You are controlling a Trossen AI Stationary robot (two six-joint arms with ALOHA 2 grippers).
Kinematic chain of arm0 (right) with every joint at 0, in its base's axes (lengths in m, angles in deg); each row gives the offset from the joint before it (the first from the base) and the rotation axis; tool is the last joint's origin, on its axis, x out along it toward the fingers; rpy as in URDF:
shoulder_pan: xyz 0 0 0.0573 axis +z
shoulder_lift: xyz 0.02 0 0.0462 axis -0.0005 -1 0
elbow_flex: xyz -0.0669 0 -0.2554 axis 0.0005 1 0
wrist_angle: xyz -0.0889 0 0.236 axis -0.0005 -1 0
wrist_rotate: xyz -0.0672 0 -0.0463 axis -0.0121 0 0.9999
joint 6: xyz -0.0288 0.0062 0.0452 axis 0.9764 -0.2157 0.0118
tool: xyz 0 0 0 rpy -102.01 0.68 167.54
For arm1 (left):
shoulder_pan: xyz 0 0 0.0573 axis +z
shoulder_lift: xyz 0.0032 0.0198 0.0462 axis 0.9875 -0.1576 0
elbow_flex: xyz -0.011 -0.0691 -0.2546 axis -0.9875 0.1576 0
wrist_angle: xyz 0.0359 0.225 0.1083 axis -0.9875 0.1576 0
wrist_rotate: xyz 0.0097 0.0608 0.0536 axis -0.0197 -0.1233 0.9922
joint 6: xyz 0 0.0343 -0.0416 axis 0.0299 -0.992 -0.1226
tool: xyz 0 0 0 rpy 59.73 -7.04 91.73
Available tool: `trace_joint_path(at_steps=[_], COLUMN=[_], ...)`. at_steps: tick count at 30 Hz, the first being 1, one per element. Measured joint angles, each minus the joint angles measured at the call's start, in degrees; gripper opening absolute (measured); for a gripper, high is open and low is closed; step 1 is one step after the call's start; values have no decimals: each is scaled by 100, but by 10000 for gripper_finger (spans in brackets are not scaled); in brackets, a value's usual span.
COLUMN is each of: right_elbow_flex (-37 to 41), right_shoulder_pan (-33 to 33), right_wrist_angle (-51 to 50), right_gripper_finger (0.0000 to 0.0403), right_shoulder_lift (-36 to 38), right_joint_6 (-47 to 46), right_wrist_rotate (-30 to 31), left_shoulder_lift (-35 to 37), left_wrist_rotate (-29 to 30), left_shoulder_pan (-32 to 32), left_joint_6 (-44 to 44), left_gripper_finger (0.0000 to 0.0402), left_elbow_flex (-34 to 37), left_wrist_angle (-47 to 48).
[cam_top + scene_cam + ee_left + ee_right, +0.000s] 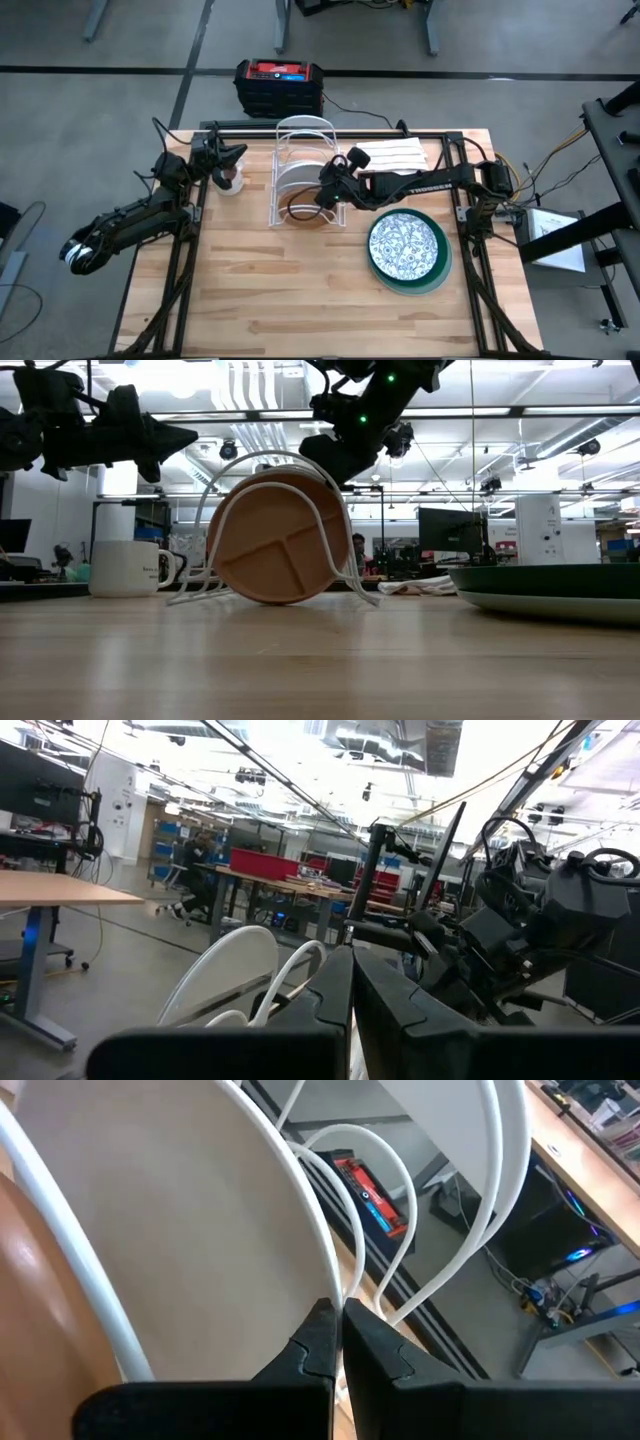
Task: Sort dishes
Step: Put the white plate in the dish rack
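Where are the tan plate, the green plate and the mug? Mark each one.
tan plate [272, 545], low view, middle of its face, standing in the rack
green plate [560, 582], low view, its dark rim
mug [125, 568], low view, its white side

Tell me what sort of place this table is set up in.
Most likely a robotics lab or workshop. The wooden table sits in a metal frame on a bare grey floor, long desks with monitors fill the open room behind it, and a person sits at one of them.
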Motion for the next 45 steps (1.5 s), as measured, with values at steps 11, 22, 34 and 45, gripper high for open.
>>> trace_joint_path(at_steps=[11,22,34,45], right_elbow_flex=[119,142,142,141], right_shoulder_pan=[0,6,17,22], right_wrist_angle=[-5,-234,-326,-323], right_gripper_finger=[0,0,0,62], right_shoulder_lift=[-2,-9,27,69], right_joint_6=[10,117,16,-262], right_wrist_rotate=[-22,-9,0,-171], left_shoulder_lift=[0,0,1,1], left_wrist_rotate=[2,2,2,2], left_shoulder_pan=[0,0,2,2], left_joint_6=[-15,-56,-120,-168], left_gripper_finger=[0,0,0,0], left_elbow_flex=[0,0,0,0], left_wrist_angle=[0,0,12,17])
